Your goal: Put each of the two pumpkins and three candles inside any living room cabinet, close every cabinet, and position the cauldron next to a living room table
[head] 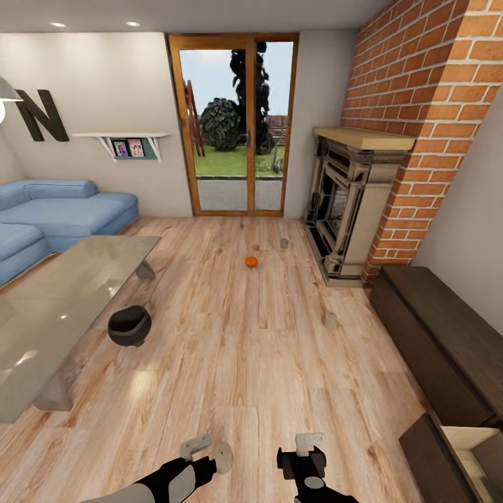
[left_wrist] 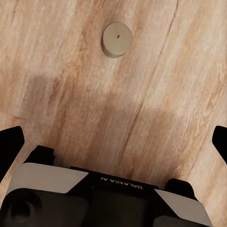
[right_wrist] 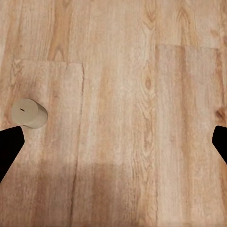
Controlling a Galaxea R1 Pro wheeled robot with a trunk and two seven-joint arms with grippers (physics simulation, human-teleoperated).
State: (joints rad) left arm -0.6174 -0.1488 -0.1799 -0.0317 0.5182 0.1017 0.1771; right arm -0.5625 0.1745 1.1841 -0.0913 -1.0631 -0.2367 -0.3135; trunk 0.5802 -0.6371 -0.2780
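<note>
One orange pumpkin [head: 251,261] sits on the plank floor mid-room. A tan candle [head: 283,243] stands near the fireplace and another candle [head: 329,319] stands closer to the dark cabinet [head: 439,334]. A third candle [head: 223,457] [left_wrist: 116,39] [right_wrist: 29,113] stands on the floor just beside my left gripper [head: 198,446] [left_wrist: 113,144], which is open and holds nothing. My right gripper [head: 309,443] [right_wrist: 113,142] hovers open over bare floor. The black cauldron [head: 129,325] rests on the floor against the glass table [head: 63,293].
A cabinet drawer [head: 469,447] with a pale interior stands pulled out at the bottom right. The stone fireplace [head: 349,209] and brick chimney [head: 419,105] line the right wall. A blue sofa [head: 56,216] sits at the left, glass doors [head: 237,126] at the back.
</note>
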